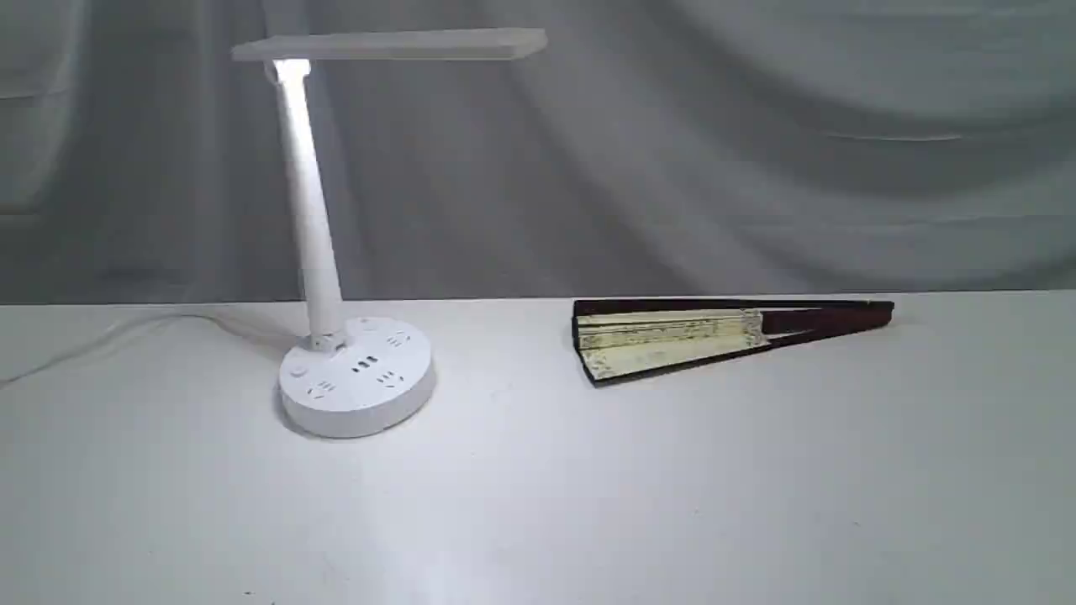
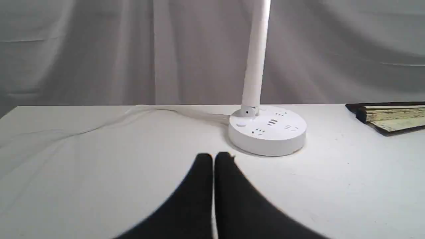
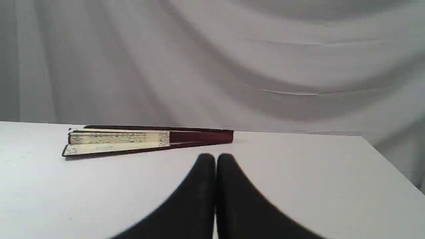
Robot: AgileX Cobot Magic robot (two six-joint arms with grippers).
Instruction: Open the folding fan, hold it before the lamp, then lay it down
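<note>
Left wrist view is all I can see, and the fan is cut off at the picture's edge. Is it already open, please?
Observer: No. The folding fan lies on the table almost closed; only the leaf end gapes a little.
Operator: Which way does its narrow end point?
Observer: Away from the lamp, toward the right side of the exterior view.
Operator: And the right arm?
Observer: The right fingers are pressed together, empty, not touching the fan.
</note>
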